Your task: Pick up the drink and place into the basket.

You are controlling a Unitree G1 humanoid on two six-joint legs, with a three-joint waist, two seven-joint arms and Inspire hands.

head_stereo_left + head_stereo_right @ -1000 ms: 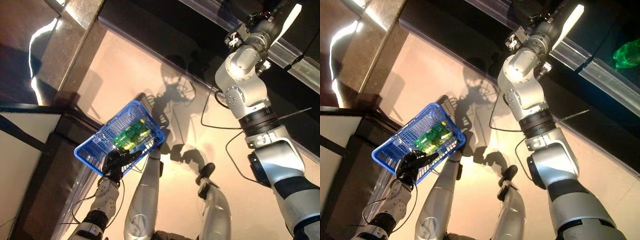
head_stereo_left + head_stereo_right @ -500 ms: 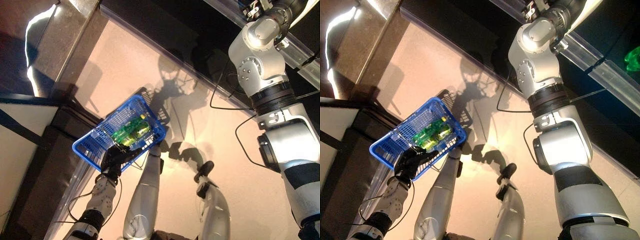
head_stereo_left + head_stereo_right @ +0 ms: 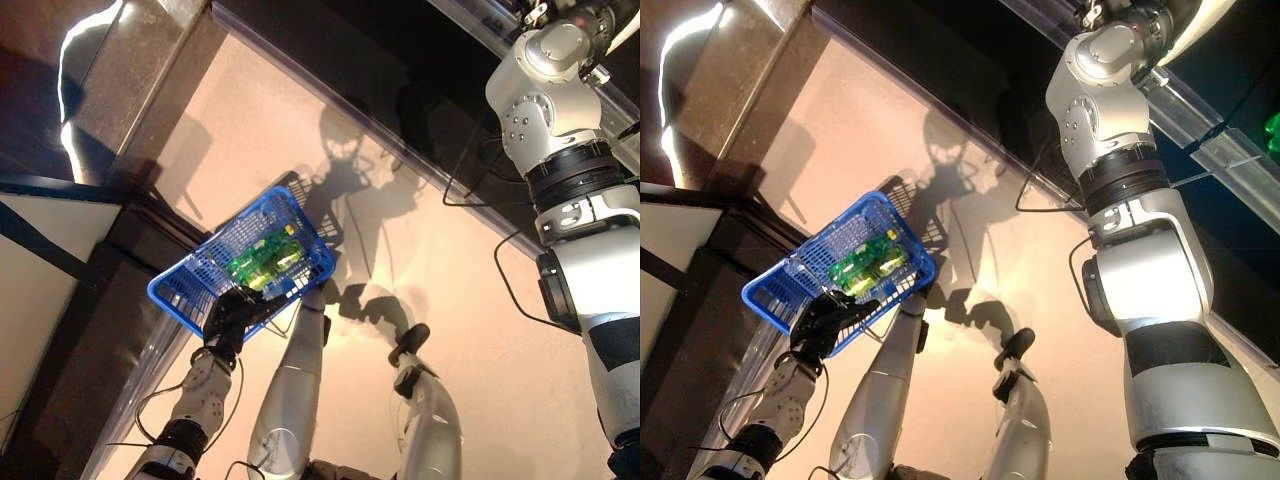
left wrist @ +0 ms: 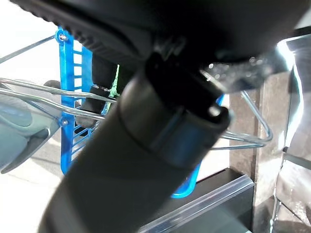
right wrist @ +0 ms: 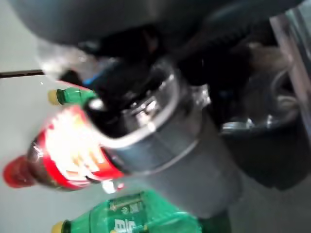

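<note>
My left hand (image 3: 232,312) is shut on the thin wire handles (image 4: 43,102) of the blue basket (image 3: 205,275), which hangs low at the left off the floor. Green bottles (image 3: 262,262) lie inside it. My right arm (image 3: 1120,150) reaches up to the shelf at the upper right. In the right wrist view my right hand (image 5: 160,141) is close over a dark drink bottle with a red label and red cap (image 5: 58,155) lying on a pale shelf. Green bottles (image 5: 131,216) lie beside it, one with a yellow cap (image 5: 73,95). Whether the hand touches the red-labelled bottle is unclear.
A shelf with a clear front rail (image 3: 1200,130) runs across the upper right, with a green drink (image 3: 1272,125) behind it. A dark low cabinet (image 3: 70,300) stands at the left beside the basket. Pale floor (image 3: 250,130) lies between them.
My right arm has moved a little at the shelf. The blue basket and left hand have stayed about where they were.
</note>
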